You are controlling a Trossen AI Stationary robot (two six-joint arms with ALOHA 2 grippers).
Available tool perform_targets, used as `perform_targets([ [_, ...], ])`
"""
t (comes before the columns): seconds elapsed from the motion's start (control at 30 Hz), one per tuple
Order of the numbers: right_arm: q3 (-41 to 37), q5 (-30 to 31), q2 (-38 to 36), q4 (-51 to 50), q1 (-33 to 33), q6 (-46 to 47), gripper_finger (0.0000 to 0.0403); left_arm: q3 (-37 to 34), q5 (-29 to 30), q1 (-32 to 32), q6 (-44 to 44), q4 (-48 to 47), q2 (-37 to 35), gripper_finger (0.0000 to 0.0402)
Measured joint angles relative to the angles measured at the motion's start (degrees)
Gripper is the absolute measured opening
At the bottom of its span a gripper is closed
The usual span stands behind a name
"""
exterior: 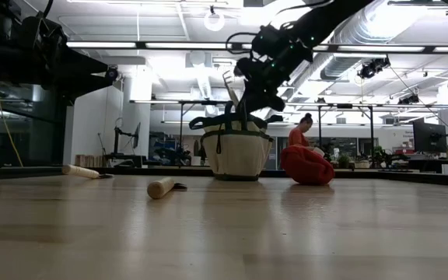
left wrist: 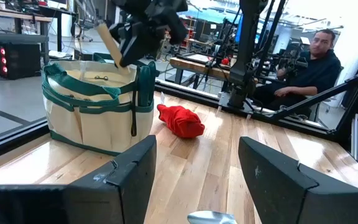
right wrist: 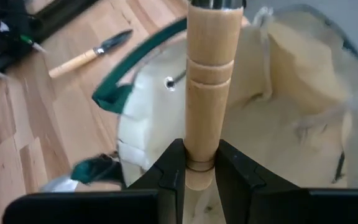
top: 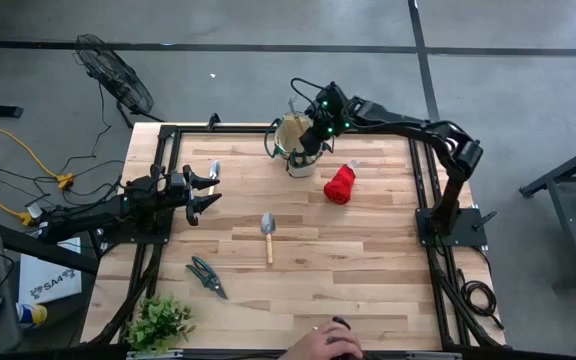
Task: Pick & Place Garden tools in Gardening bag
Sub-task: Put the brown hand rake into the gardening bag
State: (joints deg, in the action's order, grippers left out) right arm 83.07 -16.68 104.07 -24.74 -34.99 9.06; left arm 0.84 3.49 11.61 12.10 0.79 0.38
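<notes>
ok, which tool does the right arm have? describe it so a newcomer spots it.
Find the beige gardening bag at the table's far edge. Over its mouth, the right gripper pinches a wooden-handled tool. It is the only tool off the table; the trowel and shears lie flat.
</notes>
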Motion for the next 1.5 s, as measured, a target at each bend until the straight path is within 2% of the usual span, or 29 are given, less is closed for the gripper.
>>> perform_targets([
  [0.37, 0.0, -0.25, 0.31, -5.18, -1.0, 6.56, 0.0055, 0.0, 0.0, -0.01, 0.0, -0.01, -0.01, 0.0223],
  [0.63, 0.0, -0.14, -0.08, -4.43, -1.41, 6.8, 0.0055, 0.0, 0.0, -0.01, 0.0, 0.01, -0.01, 0.0223],
  [0.8, 0.0, -3.18, 0.31, -5.09, -1.49, 6.8, 0.0055, 0.0, 0.0, -0.01, -0.01, 0.0, -0.01, 0.0223],
  [1.1, 0.0, -4.48, 0.33, -6.95, -1.13, 6.12, 0.0055, 0.0, 0.0, 0.01, 0.0, 0.01, -0.01, 0.0223],
  [1.5, 0.0, -2.76, 0.4, -10.36, -1.37, 5.68, 0.0064, 0.0, 0.0, -0.01, 0.0, 0.0, 0.0, 0.0223],
])
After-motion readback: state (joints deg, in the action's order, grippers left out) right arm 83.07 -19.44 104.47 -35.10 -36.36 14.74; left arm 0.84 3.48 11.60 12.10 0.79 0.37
